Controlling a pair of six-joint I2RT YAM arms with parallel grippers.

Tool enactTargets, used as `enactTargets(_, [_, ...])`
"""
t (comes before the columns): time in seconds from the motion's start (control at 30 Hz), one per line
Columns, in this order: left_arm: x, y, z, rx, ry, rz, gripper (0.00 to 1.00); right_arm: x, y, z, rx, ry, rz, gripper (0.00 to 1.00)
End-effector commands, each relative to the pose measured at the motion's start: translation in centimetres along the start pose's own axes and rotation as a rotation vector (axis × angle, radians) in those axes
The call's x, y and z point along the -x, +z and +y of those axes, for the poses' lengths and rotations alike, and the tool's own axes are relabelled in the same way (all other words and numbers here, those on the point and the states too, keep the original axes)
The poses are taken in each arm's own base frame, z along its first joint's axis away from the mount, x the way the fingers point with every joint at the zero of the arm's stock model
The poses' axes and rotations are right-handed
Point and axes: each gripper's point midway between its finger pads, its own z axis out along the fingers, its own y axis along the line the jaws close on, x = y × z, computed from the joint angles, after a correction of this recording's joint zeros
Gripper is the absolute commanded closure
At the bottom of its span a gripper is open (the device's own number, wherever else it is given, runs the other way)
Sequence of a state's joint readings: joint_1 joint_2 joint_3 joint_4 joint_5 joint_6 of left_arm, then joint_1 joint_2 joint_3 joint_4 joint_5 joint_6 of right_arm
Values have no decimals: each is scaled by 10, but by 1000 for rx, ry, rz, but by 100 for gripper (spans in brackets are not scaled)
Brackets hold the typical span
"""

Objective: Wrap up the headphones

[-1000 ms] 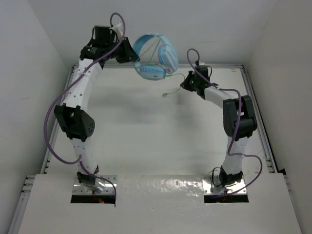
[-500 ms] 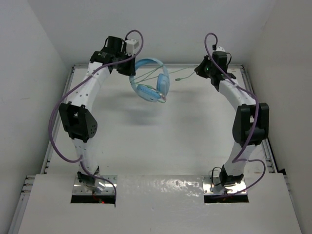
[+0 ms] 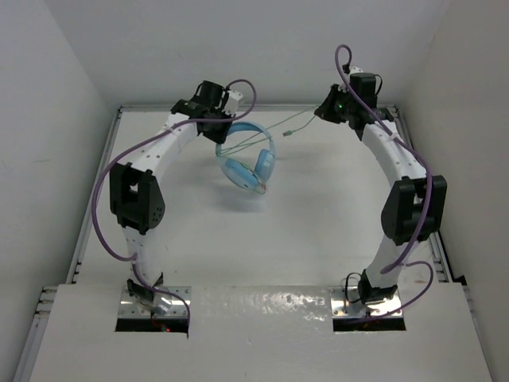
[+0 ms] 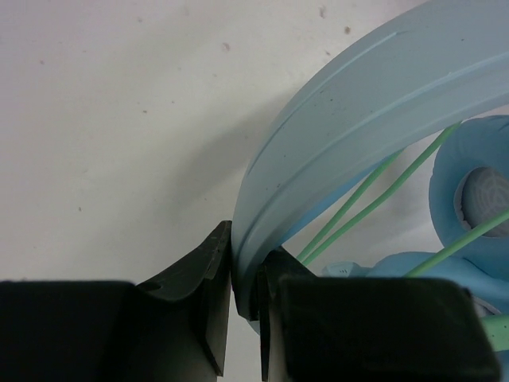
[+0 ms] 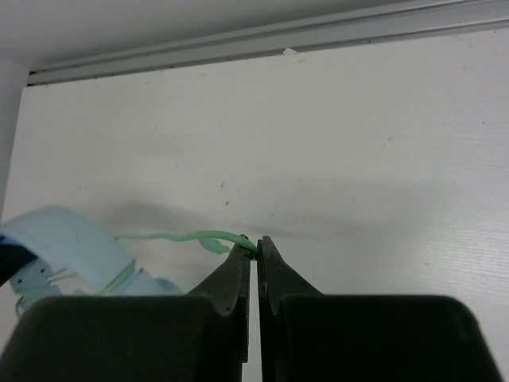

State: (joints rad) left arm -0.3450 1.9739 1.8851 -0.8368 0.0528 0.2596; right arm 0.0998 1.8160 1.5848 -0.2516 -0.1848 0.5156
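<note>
The light blue headphones (image 3: 253, 163) hang above the far middle of the table. My left gripper (image 3: 222, 127) is shut on the curved headband (image 4: 334, 127), with the ear cups (image 4: 469, 191) dangling below. The pale green cable (image 3: 274, 127) runs over the headband and stretches right to my right gripper (image 3: 324, 110), which is shut on the cable (image 5: 191, 236) near its end. Several green strands (image 4: 358, 207) cross the headband in the left wrist view. The headphones also show at the lower left of the right wrist view (image 5: 64, 247).
The white table (image 3: 318, 215) is walled at the back and both sides, with a metal rail (image 5: 318, 36) along the far edge. Purple arm cables (image 3: 103, 207) loop beside both arms.
My left gripper has moved down with the headphones. My right gripper has moved up and to the far right, drawing the green cable taut.
</note>
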Motion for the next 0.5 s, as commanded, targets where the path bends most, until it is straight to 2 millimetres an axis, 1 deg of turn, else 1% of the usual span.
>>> enactTargets(0.0, [17, -17, 37, 148, -55, -57, 100, 44, -42, 10, 7, -104, -43, 100])
enactTargets(0.1, [12, -9, 31, 153, -4, -29, 100, 45, -60, 20, 35, -129, -26, 100])
enactTargets(0.13, [10, -5, 32, 173, 9, -21, 100, 49, -70, 29, 60, -131, -39, 100])
enactTargets(0.2, [8, -2, 35, 195, -2, -14, 100, 43, -80, 43, 110, -132, -7, 100])
enactTargets(0.27, [13, -3, 44, 246, -36, -37, 100, 40, -92, 53, 144, -142, 18, 100])
enactTargets(0.3, [18, -5, 46, 258, -51, -53, 100, 26, -96, 58, 162, -138, 72, 100])
enactTargets(0.37, [26, -9, 49, 276, -88, -82, 100, 11, -100, 59, 171, -134, 117, 100])
enactTargets(0.47, [40, -16, 52, 292, -124, -126, 100, -5, -111, 73, 211, -110, 168, 100])
